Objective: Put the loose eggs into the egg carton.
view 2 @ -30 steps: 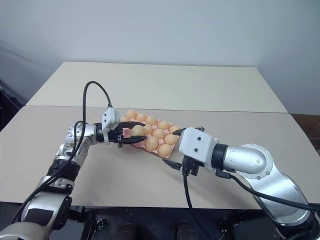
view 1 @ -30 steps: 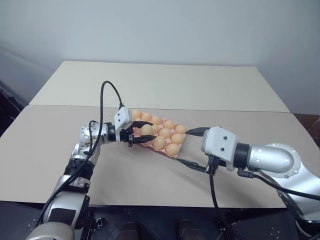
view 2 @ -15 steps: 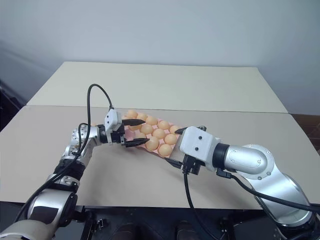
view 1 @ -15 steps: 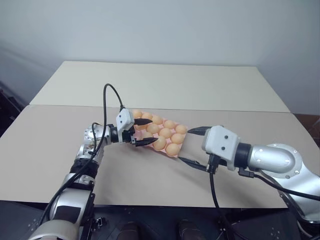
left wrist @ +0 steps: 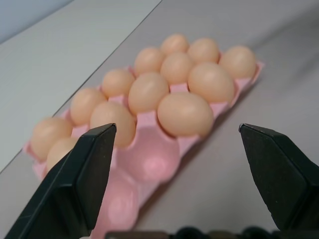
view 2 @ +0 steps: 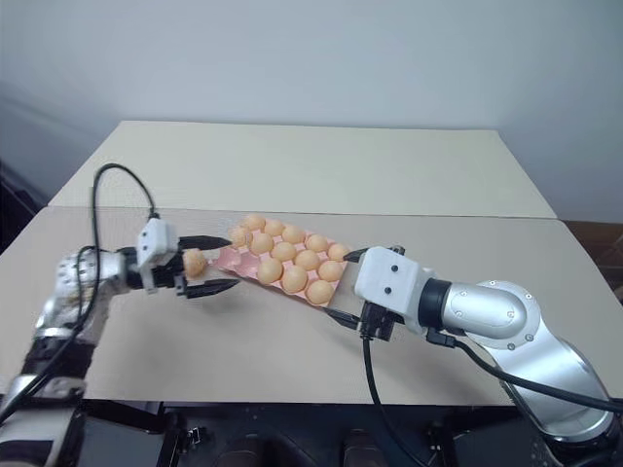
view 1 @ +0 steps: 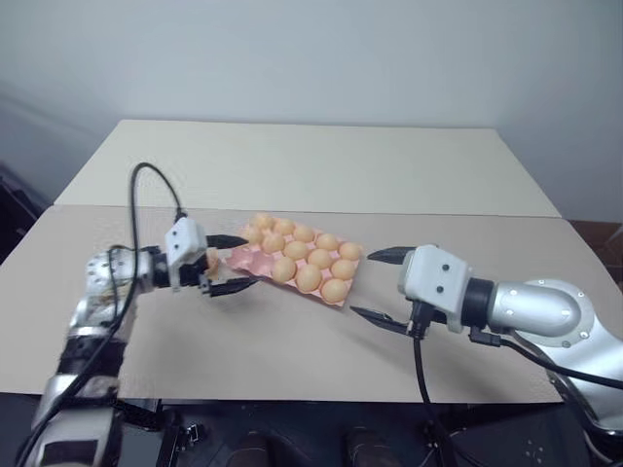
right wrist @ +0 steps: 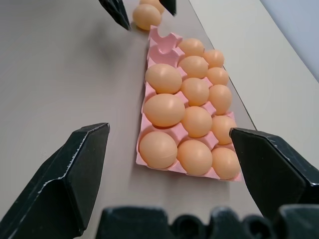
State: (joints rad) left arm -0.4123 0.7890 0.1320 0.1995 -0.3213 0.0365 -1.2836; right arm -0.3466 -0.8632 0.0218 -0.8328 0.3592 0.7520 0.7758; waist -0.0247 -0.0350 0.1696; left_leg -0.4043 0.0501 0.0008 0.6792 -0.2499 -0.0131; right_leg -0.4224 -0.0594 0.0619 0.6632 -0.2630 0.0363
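While I watched, L gripper (view 2: pixel 206 265) stood wide open w/ nothing held, just off the egg carton (view 2: pixel 226 258)'s near-left end. One loose egg (view 2: pixel 195 261) lay on the table (view 2: pixel 243 331) between its fingers, beside the carton. R gripper (view 1: pixel 375 286) was also wide open, empty, near the carton's other end. Carton sat mid-table, most cups filled.

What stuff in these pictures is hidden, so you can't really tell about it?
- Loose egg: in the head views it sits between the fingers of the open left gripper. I can't tell whether it touches them.
- Second egg: cut off by the edge of the right wrist view, so the number of loose eggs is unsure.
- Egg carton: in the left wrist view its nearest empty cups are blurred and partly behind a finger.
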